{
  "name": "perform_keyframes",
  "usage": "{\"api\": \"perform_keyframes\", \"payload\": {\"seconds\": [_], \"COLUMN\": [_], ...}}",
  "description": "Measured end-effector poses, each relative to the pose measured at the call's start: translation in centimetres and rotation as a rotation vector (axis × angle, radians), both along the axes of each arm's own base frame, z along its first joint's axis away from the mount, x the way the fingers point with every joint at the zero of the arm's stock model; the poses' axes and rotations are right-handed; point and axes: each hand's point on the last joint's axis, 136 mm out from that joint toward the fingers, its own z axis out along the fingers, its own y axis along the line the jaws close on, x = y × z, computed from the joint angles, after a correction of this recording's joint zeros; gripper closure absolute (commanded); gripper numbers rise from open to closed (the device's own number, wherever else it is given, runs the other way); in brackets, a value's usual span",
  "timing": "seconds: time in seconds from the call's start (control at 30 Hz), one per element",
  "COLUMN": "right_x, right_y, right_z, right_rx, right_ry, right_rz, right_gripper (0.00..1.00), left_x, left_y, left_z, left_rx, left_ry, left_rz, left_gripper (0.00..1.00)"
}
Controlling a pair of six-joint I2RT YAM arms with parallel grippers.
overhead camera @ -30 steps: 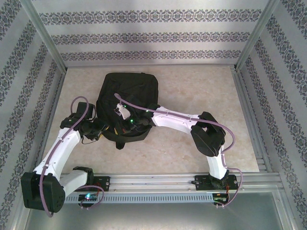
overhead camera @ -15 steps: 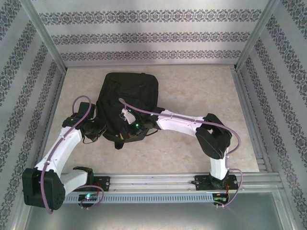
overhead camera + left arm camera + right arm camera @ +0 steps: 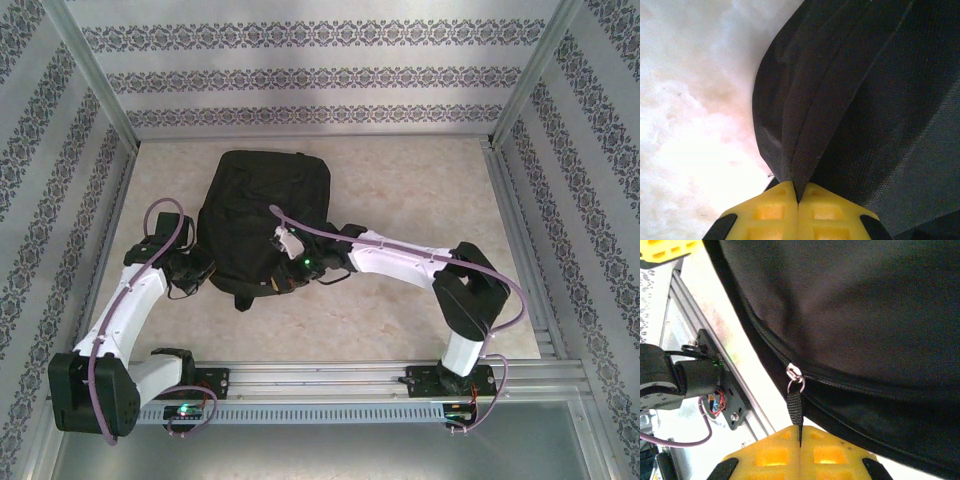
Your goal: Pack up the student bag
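– While the student bag (image 3: 265, 215) lies flat on the table (image 3: 420, 180), left of the middle, where does each arm have it?

– The left tool (image 3: 799, 194) is clenched on a fold of the bag's fabric at its near left corner. The right tool (image 3: 800, 435) is pinched on the short pull strap (image 3: 794, 410) that hangs from the silver slider (image 3: 794, 374) on the bag's near edge. My guess is that one arm anchors the bag while the other runs the zip.

– What could go wrong from here?

– The strap is thin and is caught only at the very tips, so a sideways tug could slide it out of the grip. If the slider binds in the soft cloth, the whole bag would likely drag to the right instead of the zip running. The left hold is only a pinch of fabric and could peel off under that pull. A slack seam could also bunch ahead of the slider and jam it.

– And compared with a second ago?

– Seen from above, the right wrist has travelled to the right along the bag's near edge. Its elbow has swung out to the right. The left arm has barely moved, and the bag sits about where it was.
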Motion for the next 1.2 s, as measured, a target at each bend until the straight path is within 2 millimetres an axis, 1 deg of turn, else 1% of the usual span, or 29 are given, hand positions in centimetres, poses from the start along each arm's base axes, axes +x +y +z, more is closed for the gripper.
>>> {"api": "perform_keyframes", "payload": {"seconds": [0.23,0.4,0.67,0.8,0.9,1.03,1.13,1.2], "right_x": [1.2,2.7,7.5,8.9,10.5,12.9,15.1,16.6], "right_y": [-3.1,-4.8,-9.0,-9.9,-10.4,-12.0,-14.0,-15.8], "right_z": [-0.1,-0.2,-0.6,-0.5,-0.3,-0.3,-0.4,-0.6], "right_rx": [-0.055,-0.088,-0.146,-0.152,-0.161,-0.161,-0.180,-0.190], "right_ry": [-0.019,-0.045,-0.069,-0.073,-0.085,-0.087,-0.103,-0.117], "right_rz": [-0.045,-0.082,-0.246,-0.290,-0.340,-0.442,-0.557,-0.646], "right_gripper": [1.00,1.00,1.00,1.00,1.00,1.00,1.00,1.00], "left_x": [0.1,0.1,0.1,0.1,0.1,0.1,0.1,0.2], "left_y": [1.2,1.4,1.8,1.8,1.9,1.8,1.5,1.2], "left_z": [0.0,0.1,0.1,0.2,0.2,0.2,0.2,0.2], "left_rx": [0.009,0.007,0.015,0.021,0.026,0.022,0.011,0.006], "left_ry": [-0.005,-0.006,-0.009,-0.010,-0.011,-0.013,-0.017,-0.016], "left_rz": [0.025,0.025,0.025,0.020,0.017,0.009,-0.003,-0.020], "left_gripper": [1.00,1.00,1.00,1.00,1.00,1.00,1.00,1.00]}}
